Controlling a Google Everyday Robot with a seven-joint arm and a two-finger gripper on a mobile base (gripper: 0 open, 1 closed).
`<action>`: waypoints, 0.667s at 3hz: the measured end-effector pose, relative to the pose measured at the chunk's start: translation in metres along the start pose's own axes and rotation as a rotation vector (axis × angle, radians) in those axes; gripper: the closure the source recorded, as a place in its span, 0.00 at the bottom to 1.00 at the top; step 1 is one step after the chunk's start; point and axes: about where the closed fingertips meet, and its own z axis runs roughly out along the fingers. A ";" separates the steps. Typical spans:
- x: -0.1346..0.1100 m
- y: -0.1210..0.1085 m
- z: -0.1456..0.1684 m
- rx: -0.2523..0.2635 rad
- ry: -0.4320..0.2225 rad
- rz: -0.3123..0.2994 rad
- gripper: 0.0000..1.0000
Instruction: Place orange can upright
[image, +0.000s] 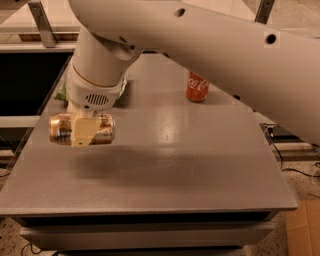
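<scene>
The orange can (102, 129) is shiny orange-gold and lies on its side, held in the air above the left part of the grey table (200, 170). My gripper (83, 131) hangs from the white arm and is shut on the can's middle; one pale finger (84, 132) covers the can's front. A blurred shadow lies on the table under and to the right of the can.
A red Coca-Cola can (197, 86) stands upright at the back middle of the table. A green packet (62, 93) shows at the back left, mostly hidden by the wrist. The table's left edge is close to the held can. A brown cardboard box (305, 230) lies on the floor right.
</scene>
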 end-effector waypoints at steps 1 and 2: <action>-0.013 0.005 0.006 -0.027 -0.130 0.011 1.00; -0.028 0.010 0.012 -0.054 -0.270 0.037 1.00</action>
